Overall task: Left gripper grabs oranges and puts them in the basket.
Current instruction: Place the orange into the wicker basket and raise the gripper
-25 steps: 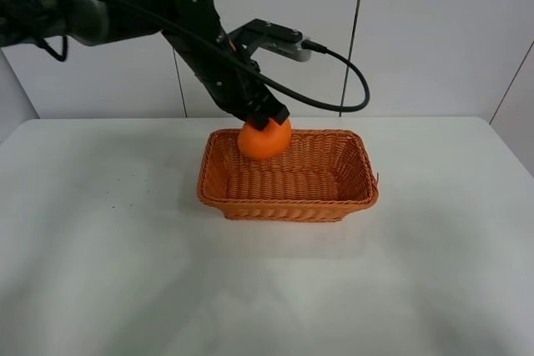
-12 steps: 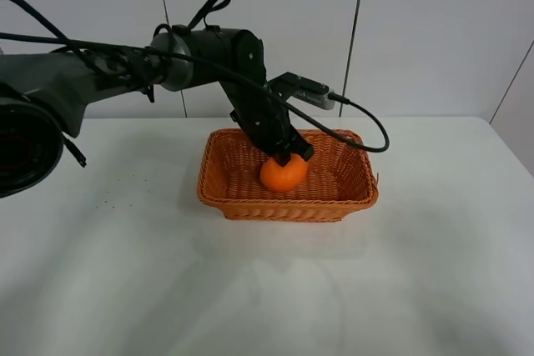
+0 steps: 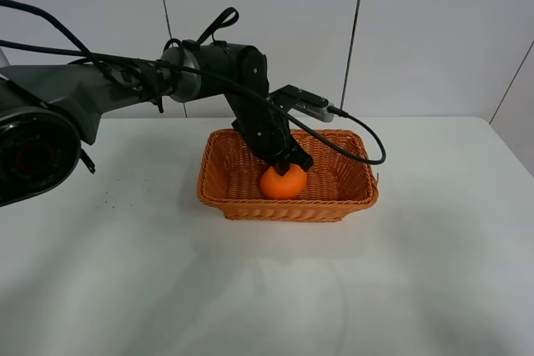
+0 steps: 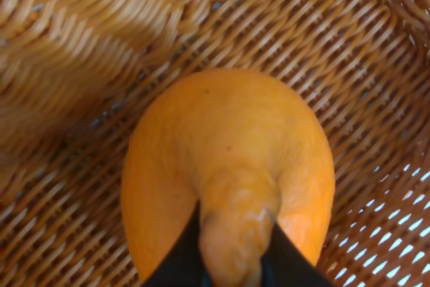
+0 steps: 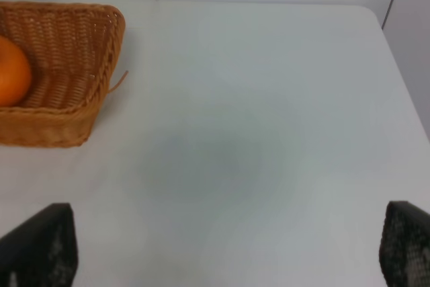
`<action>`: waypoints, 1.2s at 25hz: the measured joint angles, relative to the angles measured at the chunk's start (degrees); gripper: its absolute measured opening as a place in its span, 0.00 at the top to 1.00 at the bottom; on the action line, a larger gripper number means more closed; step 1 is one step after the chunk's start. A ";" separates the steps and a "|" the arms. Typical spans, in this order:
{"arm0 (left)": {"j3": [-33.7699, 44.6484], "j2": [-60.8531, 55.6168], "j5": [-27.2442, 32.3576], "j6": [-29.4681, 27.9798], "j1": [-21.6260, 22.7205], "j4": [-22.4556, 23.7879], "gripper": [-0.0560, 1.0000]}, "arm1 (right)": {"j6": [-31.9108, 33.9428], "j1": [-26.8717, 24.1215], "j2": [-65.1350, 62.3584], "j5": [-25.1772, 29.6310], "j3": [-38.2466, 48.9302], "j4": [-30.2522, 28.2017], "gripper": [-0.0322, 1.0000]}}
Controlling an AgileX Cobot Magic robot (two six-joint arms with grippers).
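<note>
Bright even indoor light, soft pale shadows on the white table [image 3: 417,289], orange [image 4: 228,146] very close and blurred in left wrist view, basket [image 4: 80,52] wall out of focus there

High camera overlooks the table [image 3: 434,273]; left wrist looks closely into the basket [image 3: 334,208], right wrist sees its end.

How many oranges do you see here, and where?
1. The orange is inside the basket, held at its top knob by the left gripper. The arm may hide part of the basket.
</note>
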 joint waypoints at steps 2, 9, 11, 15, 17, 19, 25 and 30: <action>-0.02 0.00 0.29 0.07 0.00 0.43 0.78 | 0.00 0.00 0.00 0.00 0.00 0.00 0.30; -0.02 0.00 0.68 -0.44 0.00 2.28 0.16 | 0.00 0.00 0.00 0.00 0.00 0.00 0.30; -0.02 -0.05 0.68 -1.53 0.00 4.09 0.06 | 0.00 0.00 0.00 0.00 0.00 0.00 0.30; -0.02 -0.05 1.42 -4.36 0.00 8.33 0.02 | 0.00 0.00 0.00 0.00 0.00 0.00 0.30; -0.02 -0.05 2.17 -4.96 0.00 9.26 0.01 | 0.00 0.00 0.00 0.00 0.00 0.00 0.30; -0.02 -0.05 2.80 -5.16 0.00 9.56 0.01 | 0.00 0.00 0.00 0.00 0.00 0.00 0.30; -4.28 -0.05 4.89 -5.38 0.00 9.68 0.01 | 0.00 0.00 0.00 0.00 0.00 0.00 0.30; -8.52 -0.19 7.69 -6.40 0.00 8.77 0.01 | 0.00 0.00 0.00 0.00 0.00 0.00 0.30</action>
